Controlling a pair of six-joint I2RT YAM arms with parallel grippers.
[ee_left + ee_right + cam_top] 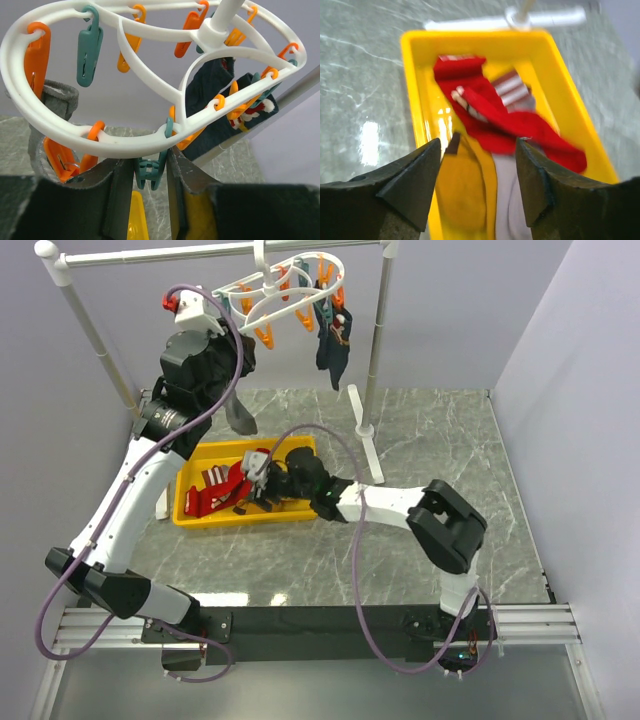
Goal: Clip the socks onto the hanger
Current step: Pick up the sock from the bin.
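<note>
Clipping stage: part done, with dark socks (333, 340) and a grey sock (55, 100) already hanging from the hanger (290, 290) at top centre of the overhead view; more left in the bin.
Left claw (150, 161): up at the hanger's near rim, lower centre of its own view; closed on a teal pin (150, 175), by the look squeezing it ready for a sock.
Right claw (479, 145): jaws spread wide, gripping nothing, poised low over the bin at centre-left of the overhead view.
Bin (412, 75): yellow, on the desk (430, 440); holds red socks (520, 125) on top, a white-striped maroon one beside them, a mustard sock (462, 190) at lower left of the right wrist view, and a pale sock (507, 205) beside it, partly under the red.
Step in hand: probably fetching the next sock, red lying nearest the jaws.
Next move: calls for dropping, pinching one sock near its cuff, lifting it free of the pile, carrying it up to the teal pin and feeding the cuff edge between its tips.
Risk: could drag two socks at once, with the red ones overlapping.
</note>
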